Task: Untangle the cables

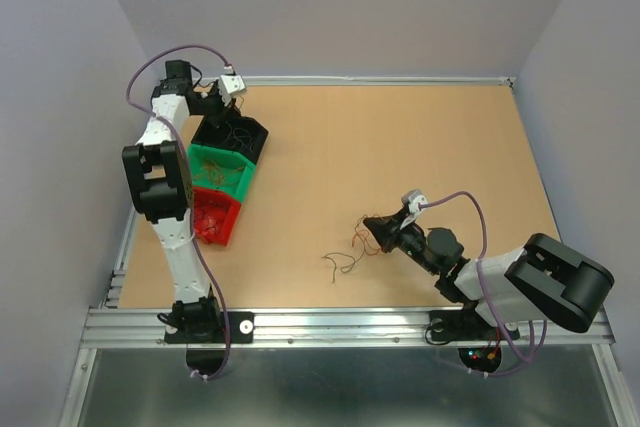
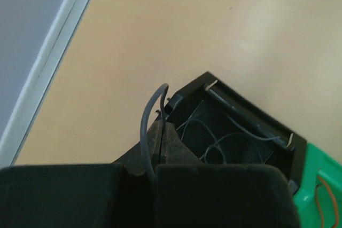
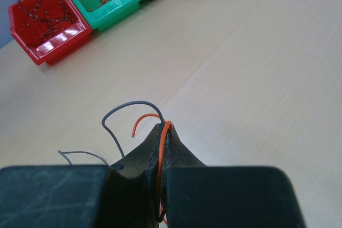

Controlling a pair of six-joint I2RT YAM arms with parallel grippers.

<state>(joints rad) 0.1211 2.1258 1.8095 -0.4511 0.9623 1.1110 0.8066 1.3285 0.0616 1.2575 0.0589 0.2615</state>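
The sorting looks well along, and two moves are in hand on the surface (image 1: pixel 420 147). The black bin (image 1: pixel 258 135) lies just below and ahead of the left gripper (image 2: pixel 162 124), which is clamped on a grey strand (image 2: pixel 144 126) that arcs up over its tips. Grey wires already lie inside that bin. To finish well, the gripper should drop lower and centre itself over the opening, so that the springy strand falls inside the walls and not over the rim.

The right gripper (image 3: pixel 163 132) is pinched shut on an orange wire (image 3: pixel 160 158) that loops over its tips. A grey wire (image 3: pixel 115 116) is caught in them too and curls out to the left. A slow, straight lift should bring it along. The green bin (image 1: pixel 245 182), far ahead and to the left of this gripper, holds the orange wires and looks like the right target. The red bin (image 1: pixel 228 225) beside it holds dark ones.

Counted: one surface, three bins and two grippers, the left holding one wire, the right two. Of the cables (image 1: pixel 345 259) lying loose just beyond the right gripper, a few thin strands show, too fine and overlapped for a firm number. Those in the bins cannot be counted either.
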